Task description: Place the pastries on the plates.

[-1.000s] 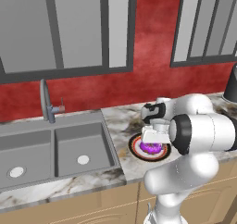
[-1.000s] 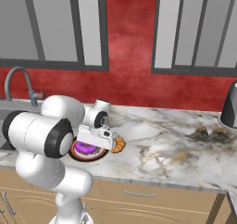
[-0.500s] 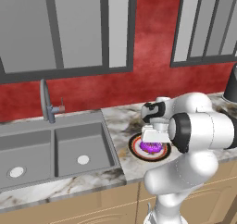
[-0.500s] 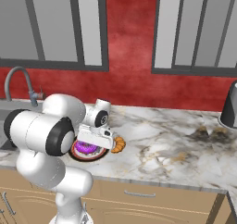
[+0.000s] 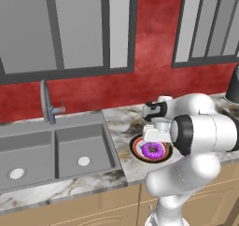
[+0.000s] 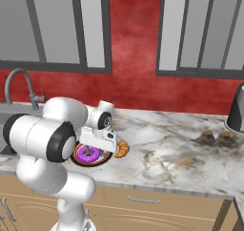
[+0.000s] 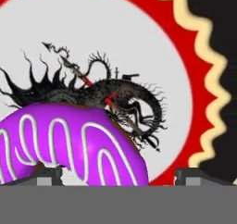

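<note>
While the gripper is hovering low w/ fingertips spread apart, jaws open, the purple donut is lying between them on the red-rimmed plate, touching its white centre. In right base view the croissant is sitting on the counter just beside the plate's edge.

**Even rendered light, soft shadows, coarse close-up**

Both base views bright, flat, evenly lit; no glare, no clear light source. Faint soft shadow under the arm on the counter. Edges straight, no distortion. Hand view sharp-coloured but slightly soft and blocky at close range; donut glaze evenly lit, no highlights.
</note>
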